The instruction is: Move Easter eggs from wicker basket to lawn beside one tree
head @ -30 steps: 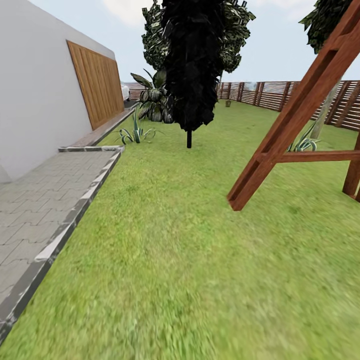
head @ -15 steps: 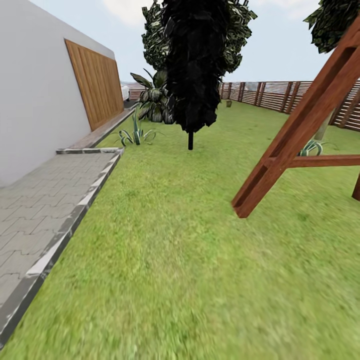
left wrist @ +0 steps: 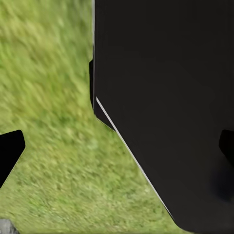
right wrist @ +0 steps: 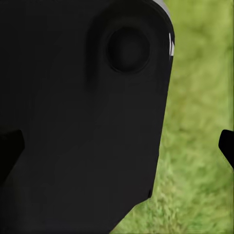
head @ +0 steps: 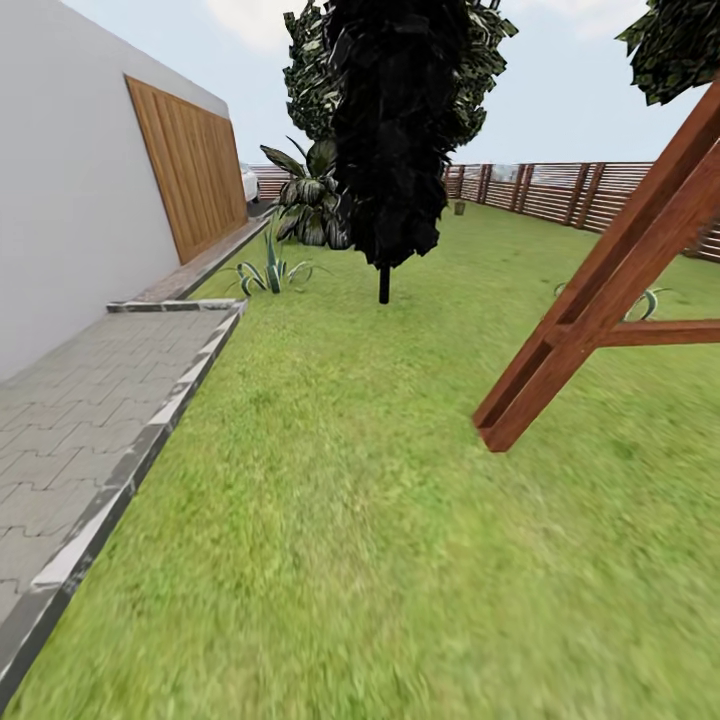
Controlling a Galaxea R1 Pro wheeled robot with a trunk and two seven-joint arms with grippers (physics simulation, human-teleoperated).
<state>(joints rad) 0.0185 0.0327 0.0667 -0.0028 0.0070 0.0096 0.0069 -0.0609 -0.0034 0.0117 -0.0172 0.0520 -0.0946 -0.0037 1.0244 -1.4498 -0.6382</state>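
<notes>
1. The lawn [head: 330, 500] stretches ahead through the garden, with a grey paved path [head: 70, 420] along its left edge beside a white wall [head: 70, 200].
2. A black-foliaged tree [head: 388, 130] stands mid-lawn; a wooden swing-set leg [head: 590, 320] slants in at the right edge; the slatted fence [head: 570, 190] closes the far side.
3. At each wrist, dark fingertips [left wrist: 9, 151] [right wrist: 226, 146] sit far apart over grass beside a black robot body [left wrist: 170, 97] [right wrist: 83, 107]: the left gripper [left wrist: 117, 151] and the right gripper [right wrist: 119, 146] are both released, grasping nothing.
</notes>
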